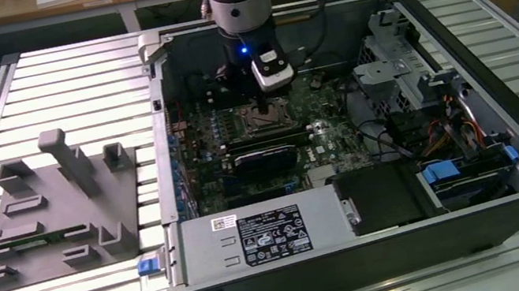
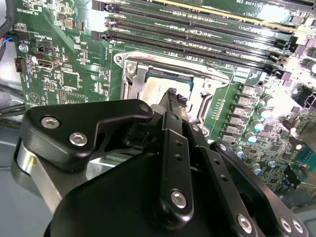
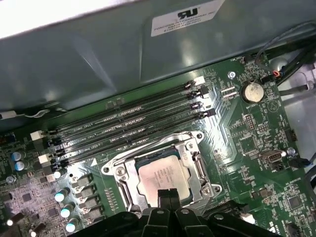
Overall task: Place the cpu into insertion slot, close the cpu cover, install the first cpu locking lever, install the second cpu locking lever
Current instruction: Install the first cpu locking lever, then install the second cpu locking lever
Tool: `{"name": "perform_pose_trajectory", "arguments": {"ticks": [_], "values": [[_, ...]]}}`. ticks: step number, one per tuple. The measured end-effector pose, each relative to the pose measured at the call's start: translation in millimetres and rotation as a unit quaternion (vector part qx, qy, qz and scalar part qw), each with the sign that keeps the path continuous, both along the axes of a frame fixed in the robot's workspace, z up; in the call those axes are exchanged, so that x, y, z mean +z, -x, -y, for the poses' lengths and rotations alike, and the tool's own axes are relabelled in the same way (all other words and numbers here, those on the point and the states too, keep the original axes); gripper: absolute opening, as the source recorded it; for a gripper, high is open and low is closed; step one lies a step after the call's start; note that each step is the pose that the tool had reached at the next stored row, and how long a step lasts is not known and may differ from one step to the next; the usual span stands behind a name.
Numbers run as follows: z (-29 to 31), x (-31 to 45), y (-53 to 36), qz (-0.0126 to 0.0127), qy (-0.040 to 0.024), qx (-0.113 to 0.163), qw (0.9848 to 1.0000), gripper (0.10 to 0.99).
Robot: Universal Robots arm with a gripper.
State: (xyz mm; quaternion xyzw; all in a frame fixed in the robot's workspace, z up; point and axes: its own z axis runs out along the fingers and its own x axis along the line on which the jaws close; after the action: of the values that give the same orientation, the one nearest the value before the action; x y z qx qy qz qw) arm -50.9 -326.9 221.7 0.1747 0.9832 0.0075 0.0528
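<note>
My claw (image 3: 165, 197) clenched, tips just above cpu (image 3: 160, 175) seated in slot (image 3: 129, 190); cover (image 3: 190, 148) seems down; lever step in hand, needs careful hooking

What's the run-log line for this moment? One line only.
gripper shut, tips just above cpu | cpu seated in insertion slot | cpu cover down around it | levers: unclear
</note>
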Motion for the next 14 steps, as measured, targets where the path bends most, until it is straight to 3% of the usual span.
{"name": "perform_pose_trajectory", "arguments": {"ticks": [6, 14], "values": [[0.0, 7.1, -0.1, 0.0000, -0.0001, 0.000, 1.0000, 0.106], [0.0, 7.3, -0.1, 0.0000, -0.0001, 0.000, 1.0000, 0.106]]}}
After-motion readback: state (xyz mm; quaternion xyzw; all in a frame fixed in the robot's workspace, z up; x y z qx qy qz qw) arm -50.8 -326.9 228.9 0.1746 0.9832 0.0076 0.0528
